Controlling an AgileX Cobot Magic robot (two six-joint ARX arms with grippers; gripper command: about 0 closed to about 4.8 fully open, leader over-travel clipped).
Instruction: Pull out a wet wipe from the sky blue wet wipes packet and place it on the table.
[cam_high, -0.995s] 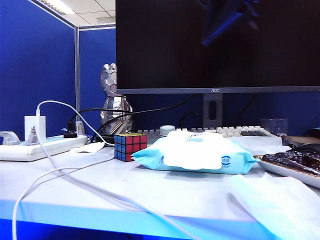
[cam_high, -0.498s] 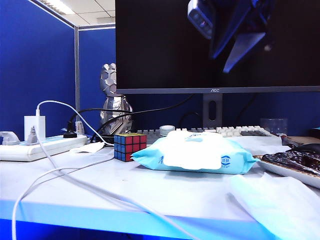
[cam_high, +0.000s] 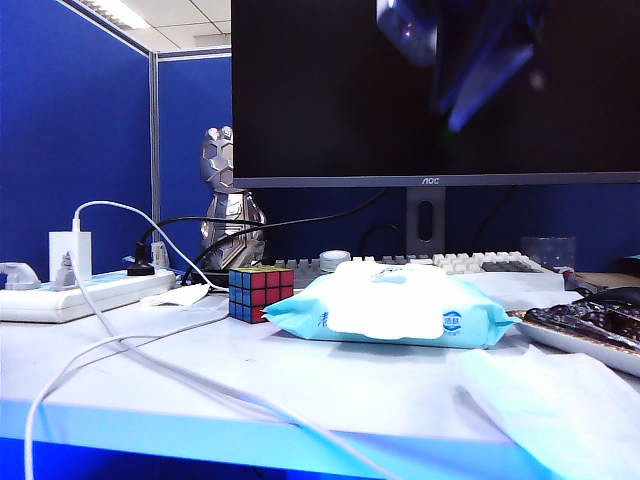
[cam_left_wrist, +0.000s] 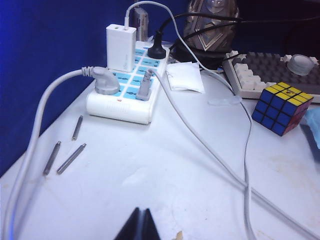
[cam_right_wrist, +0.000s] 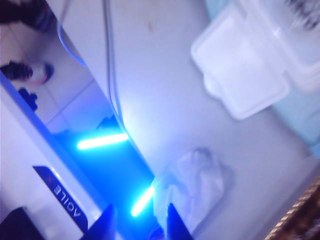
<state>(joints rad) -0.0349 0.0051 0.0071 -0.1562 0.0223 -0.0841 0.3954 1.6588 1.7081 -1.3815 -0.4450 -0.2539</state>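
Cold bluish light fills all views. In the exterior view a ceiling lamp (cam_high: 118, 12) glows at the top corner, and the right gripper (cam_high: 480, 60) above is smeared by motion. The right wrist view is blurred and overexposed; the left wrist view is sharp

Office cubicle: monitor (cam_high: 430, 90), keyboard (cam_high: 470, 263), partitions (cam_high: 70, 140)

the exterior camera sits low at the table (cam_high: 330, 385) front edge, facing the monitor (cam_high: 430, 90), near the sky blue wet wipes packet (cam_high: 390, 305); the right gripper (cam_high: 480, 55) hangs blurred at 1 o'clock. the left wrist camera looks obliquely down from low over the table corner, sharing the rubik's cube (cam_left_wrist: 282, 107) and power strip (cam_left_wrist: 127, 87). the right wrist camera looks steeply down from high, sharing the packet's open flap (cam_right_wrist: 240, 72) and the table's front edge.
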